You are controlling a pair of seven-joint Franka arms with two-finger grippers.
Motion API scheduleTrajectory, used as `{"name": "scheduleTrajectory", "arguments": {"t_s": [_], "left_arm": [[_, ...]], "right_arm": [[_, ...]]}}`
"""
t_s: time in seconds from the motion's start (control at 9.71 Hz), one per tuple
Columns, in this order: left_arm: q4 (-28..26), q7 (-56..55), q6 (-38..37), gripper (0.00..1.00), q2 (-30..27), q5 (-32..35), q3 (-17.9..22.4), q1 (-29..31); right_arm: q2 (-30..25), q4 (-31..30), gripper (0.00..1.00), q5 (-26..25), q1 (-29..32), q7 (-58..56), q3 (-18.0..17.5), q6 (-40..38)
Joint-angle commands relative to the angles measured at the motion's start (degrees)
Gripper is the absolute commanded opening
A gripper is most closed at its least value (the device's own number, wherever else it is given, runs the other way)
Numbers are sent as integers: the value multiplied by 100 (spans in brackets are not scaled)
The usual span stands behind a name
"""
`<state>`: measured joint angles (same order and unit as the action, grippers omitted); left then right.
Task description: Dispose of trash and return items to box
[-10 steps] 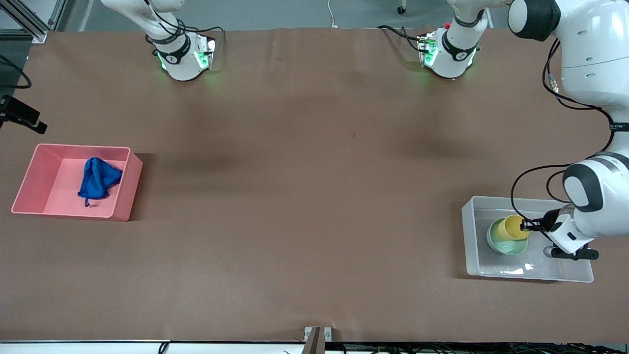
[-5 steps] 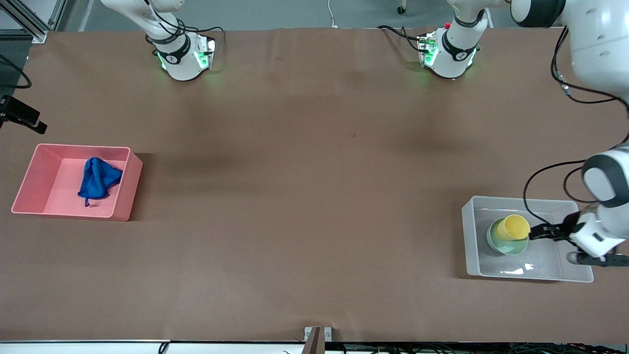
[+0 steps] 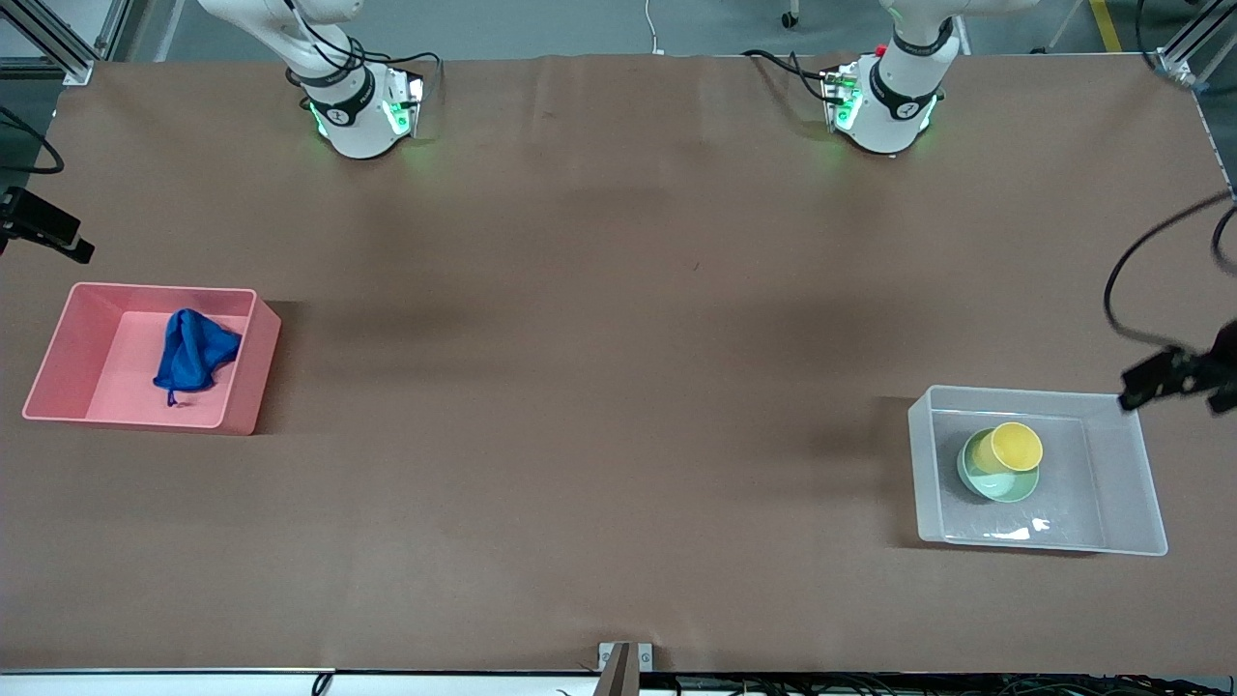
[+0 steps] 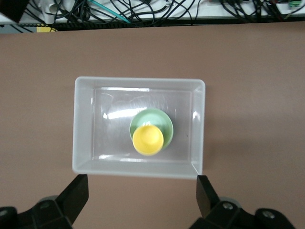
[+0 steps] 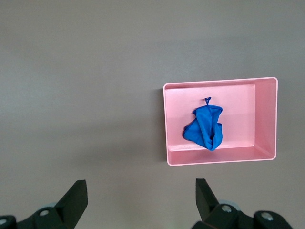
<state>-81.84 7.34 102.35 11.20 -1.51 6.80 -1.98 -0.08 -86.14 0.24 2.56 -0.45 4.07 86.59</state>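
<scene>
Left claw [image 4: 138, 198] is spread wide and empty above the box [image 3: 1126, 464]; I see the cup [image 3: 1013, 449] sitting tilted in the bowl [image 3: 1000, 483] inside it. Both look light, stiff, slick plastic: I'd pinch a rim. Right claw [image 5: 138, 198], released too, waits high over the counter [image 3: 599, 338] beside the bin [image 3: 246, 372] that holds the soft, limp cloth [image 3: 193, 353].

a wide table [image 3: 618, 387] covered in plain brown paper, grey floor [image 3: 541, 24] along its top edge, evenly lit from overhead.
</scene>
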Motion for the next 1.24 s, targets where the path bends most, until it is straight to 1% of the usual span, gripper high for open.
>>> {"name": "scheduleTrajectory", "arguments": {"t_s": [0.0,0.21,0.31,0.41,0.51,0.62,0.82,1.13], "left_arm": [[-465,-145,-721,100,-819,99,-327,111],[-421,-339,-1434,100,-1416,125,-548,154],[-368,-313,-1516,100,-1489,134,-601,233],[-72,-312,-1708,100,-1455,108,-575,242],[148,-347,-1910,100,-1237,108,-566,260],[238,-348,-1947,100,-1147,81,-575,251],[212,-348,-2000,100,-1138,-67,-549,251],[81,-365,-1982,100,-1068,-24,-566,225]], "right_arm": [[-18,27,100,-103,8,-43,-47,-2],[-18,36,100,-112,-1,-43,-47,-2],[-18,27,100,-129,17,-43,-47,-2],[-18,27,100,-129,8,-43,-56,-2],[-18,27,100,-129,8,-43,-56,-2],[-18,27,100,-138,8,-34,-56,7],[-18,27,100,-138,8,-34,-56,7],[-18,27,100,-138,17,-34,-47,16]]}}
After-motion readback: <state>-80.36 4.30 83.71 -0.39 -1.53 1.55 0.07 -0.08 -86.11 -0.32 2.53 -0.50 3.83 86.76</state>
